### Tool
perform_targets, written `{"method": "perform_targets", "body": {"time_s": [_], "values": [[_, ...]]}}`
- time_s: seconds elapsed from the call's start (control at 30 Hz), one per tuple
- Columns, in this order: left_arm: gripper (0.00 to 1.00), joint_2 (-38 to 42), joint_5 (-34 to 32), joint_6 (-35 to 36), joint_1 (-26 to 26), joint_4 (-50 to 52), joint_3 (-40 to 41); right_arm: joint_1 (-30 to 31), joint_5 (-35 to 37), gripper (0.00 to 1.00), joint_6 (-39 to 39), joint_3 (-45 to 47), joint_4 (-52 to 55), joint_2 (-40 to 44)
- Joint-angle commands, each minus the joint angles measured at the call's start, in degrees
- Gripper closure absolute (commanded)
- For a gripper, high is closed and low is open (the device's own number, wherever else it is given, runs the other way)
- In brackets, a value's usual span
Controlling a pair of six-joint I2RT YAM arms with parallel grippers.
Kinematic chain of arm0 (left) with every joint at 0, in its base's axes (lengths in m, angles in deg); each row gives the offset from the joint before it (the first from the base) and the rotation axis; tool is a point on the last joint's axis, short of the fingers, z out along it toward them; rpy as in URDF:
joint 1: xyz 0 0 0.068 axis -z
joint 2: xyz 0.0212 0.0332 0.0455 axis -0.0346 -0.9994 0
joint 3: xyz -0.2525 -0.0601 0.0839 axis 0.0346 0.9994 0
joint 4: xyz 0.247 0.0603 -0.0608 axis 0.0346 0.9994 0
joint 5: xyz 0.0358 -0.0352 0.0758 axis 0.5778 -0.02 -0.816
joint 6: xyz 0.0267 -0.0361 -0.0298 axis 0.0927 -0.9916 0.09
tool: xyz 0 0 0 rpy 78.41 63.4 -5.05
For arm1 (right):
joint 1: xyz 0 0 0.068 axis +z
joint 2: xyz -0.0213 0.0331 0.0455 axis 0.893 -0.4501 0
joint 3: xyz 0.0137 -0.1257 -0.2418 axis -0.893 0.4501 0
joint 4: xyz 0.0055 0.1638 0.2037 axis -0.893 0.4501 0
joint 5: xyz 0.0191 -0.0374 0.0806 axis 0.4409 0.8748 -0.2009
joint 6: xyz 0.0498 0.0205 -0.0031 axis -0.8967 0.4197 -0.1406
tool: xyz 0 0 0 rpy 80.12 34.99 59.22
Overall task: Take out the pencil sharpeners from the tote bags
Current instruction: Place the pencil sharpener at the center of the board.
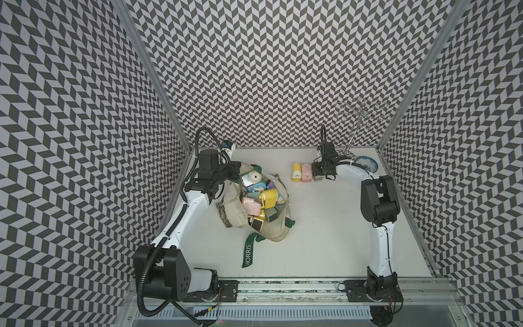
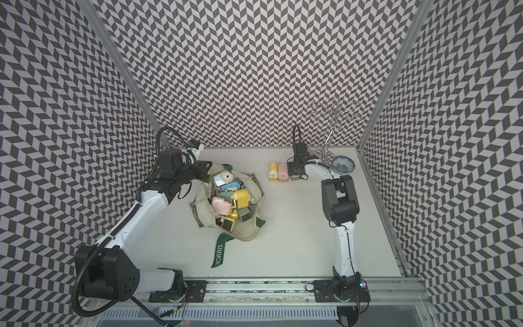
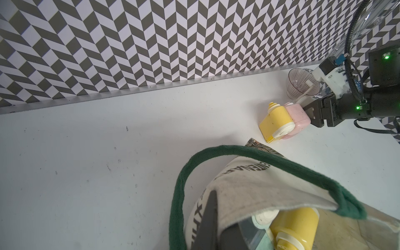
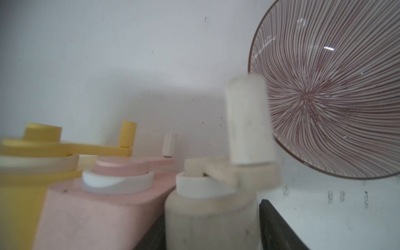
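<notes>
White counter (image 1: 325, 226) holds the cream canvas tote bag (image 1: 235, 211), full of pastel plastic pencil sharpeners (image 1: 270, 198), its rim pinched in our left gripper (image 1: 237, 173). Our right gripper (image 1: 317, 174) flanks a beige crank sharpener (image 4: 207, 216); through the blur we cannot tell if it grips. We'd release gently, then back straight out.

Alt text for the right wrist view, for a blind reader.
A blurred beige sharpener sits close up between dark jaws, a pink sharpener and a yellow sharpener lined up beside it. A striped bowl stands beyond them on the white table.
</notes>
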Motion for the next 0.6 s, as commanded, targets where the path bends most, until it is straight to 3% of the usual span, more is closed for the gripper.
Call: {"method": "perform_targets", "body": {"time_s": [0.0, 0.27, 0.33, 0.5, 0.57], "values": [[1.00, 2.0, -0.2, 0.3, 0.0, -8.4, -4.3, 0.3, 0.5, 0.40, -0.5, -0.6, -0.3, 3.0], [1.00, 1.5, -0.8, 0.4, 0.1, -7.9, -4.6, 0.4, 2.0, 0.39, -1.9, 7.6, -1.8, 15.5], [1.00, 1.9, -1.1, 0.4, 0.1, -8.0, -4.4, 0.4, -2.1, 0.39, -3.6, 13.7, -5.3, 22.2], [1.00, 1.6, -1.3, 0.2, 0.1, -8.2, -4.3, 3.2, -25.3, 0.39, -11.7, 33.6, -24.3, 39.6], [1.00, 1.4, -1.3, 0.1, 0.1, -8.1, -4.4, 7.6, -24.8, 0.37, -11.7, 39.1, -28.8, 44.7]]}}
